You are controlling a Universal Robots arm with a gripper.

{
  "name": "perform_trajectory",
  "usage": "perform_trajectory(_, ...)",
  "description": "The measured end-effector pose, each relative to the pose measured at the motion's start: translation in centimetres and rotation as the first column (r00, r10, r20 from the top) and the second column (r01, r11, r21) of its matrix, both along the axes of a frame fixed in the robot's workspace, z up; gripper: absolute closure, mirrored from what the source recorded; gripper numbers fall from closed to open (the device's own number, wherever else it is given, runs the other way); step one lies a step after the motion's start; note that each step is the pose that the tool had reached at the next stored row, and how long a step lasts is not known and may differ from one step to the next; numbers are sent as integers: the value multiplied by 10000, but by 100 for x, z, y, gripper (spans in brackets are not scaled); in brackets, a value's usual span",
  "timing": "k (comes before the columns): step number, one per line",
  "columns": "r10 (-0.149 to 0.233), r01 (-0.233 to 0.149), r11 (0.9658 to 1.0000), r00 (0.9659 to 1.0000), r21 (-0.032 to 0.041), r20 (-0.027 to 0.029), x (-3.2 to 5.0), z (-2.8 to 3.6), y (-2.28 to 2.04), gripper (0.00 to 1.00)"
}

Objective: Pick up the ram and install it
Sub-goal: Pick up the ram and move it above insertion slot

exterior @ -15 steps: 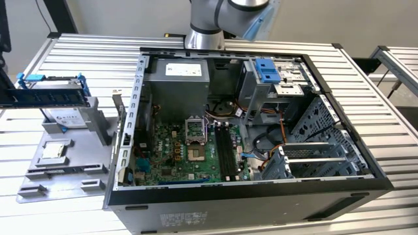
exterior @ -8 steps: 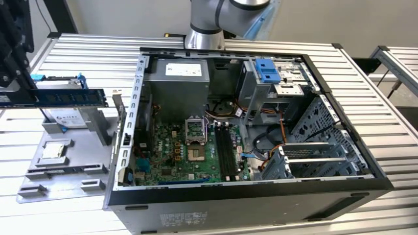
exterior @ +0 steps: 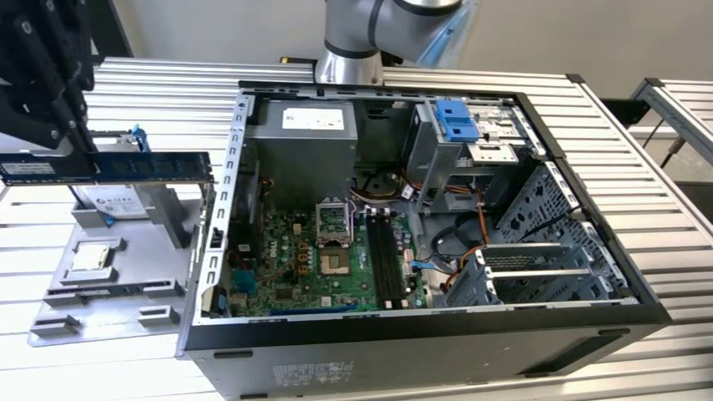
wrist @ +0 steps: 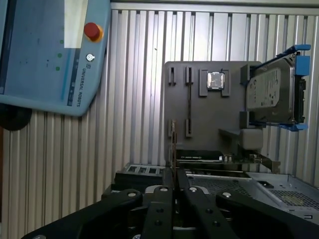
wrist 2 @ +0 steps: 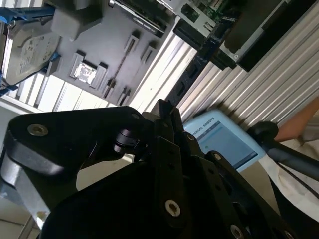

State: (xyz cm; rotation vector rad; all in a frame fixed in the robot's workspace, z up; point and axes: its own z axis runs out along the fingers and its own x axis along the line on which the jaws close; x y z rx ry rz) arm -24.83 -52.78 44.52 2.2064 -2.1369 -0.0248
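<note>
My fingers (exterior: pixel 65 125), at the exterior view's left, are clamped together on the ram (exterior: pixel 123 167). They grip its upper edge near the end that carries a small white label, whose print is too small to make out. The ram hangs level, off the bench (exterior: pixel 145 92) and above the grey fixture plate (exterior: pixel 106 292). In the first wrist view the ram appears edge-on, as a thin strip rising from between both fingers.

Under the ram, the fixture plate holds several parts, among them:
- a hard drive (exterior: pixel 112 203) with blue rails and a white label, propped in its holder;
- a processor chip (exterior: pixel 89 257), lying flat in a recess.

Just beside the plate, toward the exterior view's right, the open computer case (exterior: pixel 624 276) lies on the slatted bench. Its perforated side wall (exterior: pixel 232 209) stands between the ram and the green motherboard (exterior: pixel 295 259). Inside the case are a grey power supply (exterior: pixel 300 159) with a white label, the black memory slots (exterior: pixel 385 259), a blue drive latch (exterior: pixel 457 121) and orange cables (exterior: pixel 482 221).

In the first wrist view, a pale blue teach pendant (wrist: pixel 50 55) with a red button and printed lettering sits beyond the plate.
</note>
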Motion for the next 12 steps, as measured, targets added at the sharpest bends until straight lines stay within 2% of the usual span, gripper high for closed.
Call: perform_trajectory(12, 1, -1, 10000, 10000, 0, -66, 288, 0, 0, 100)
